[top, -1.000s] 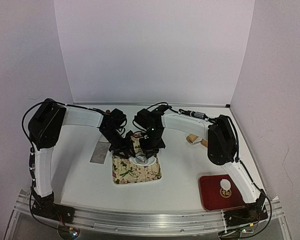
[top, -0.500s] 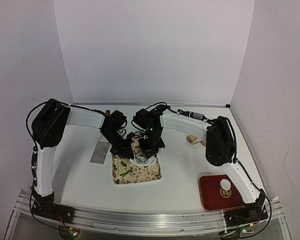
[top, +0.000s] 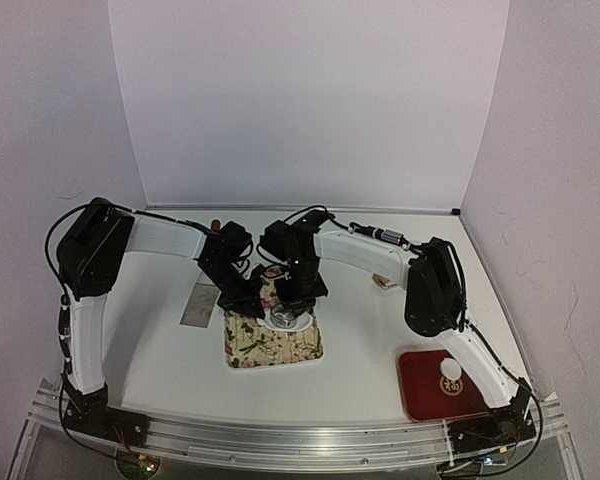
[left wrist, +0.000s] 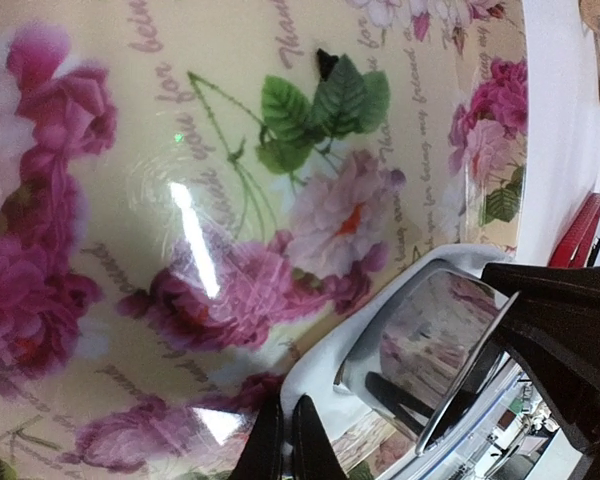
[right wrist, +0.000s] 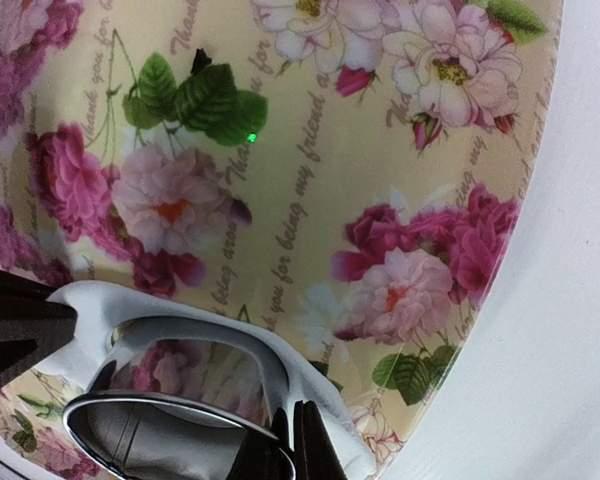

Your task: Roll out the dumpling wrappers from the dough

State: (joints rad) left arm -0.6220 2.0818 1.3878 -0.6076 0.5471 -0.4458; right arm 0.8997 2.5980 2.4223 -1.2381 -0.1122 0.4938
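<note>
The left gripper (left wrist: 285, 442) has its two dark fingers (left wrist: 264, 446) drawn almost together, with only a thin pale strip between them. They sit at the near edge of the irregular white dough sheet (left wrist: 318, 378) and appear to nip that edge. The sheet lies on the cream mat printed with pink flowers (top: 250, 350), in the middle of the white table (top: 160, 360).

The right gripper (right wrist: 292, 442) is likewise nearly closed. Its fingertips (right wrist: 307, 445) straddle the thin wall of the shiny round metal ring cutter (right wrist: 180, 400) and clamp its rim. The cutter stands on the dough sheet, whose white border shows around most of the ring. In the overhead view both grippers meet over the far part of the mat, one on either side of the cutter, very close to each other.

One small round white dumpling wrapper (top: 450, 370) rests on the dark red rectangular tray (top: 415, 400) near the right arm's base, well apart from the mat.
</note>
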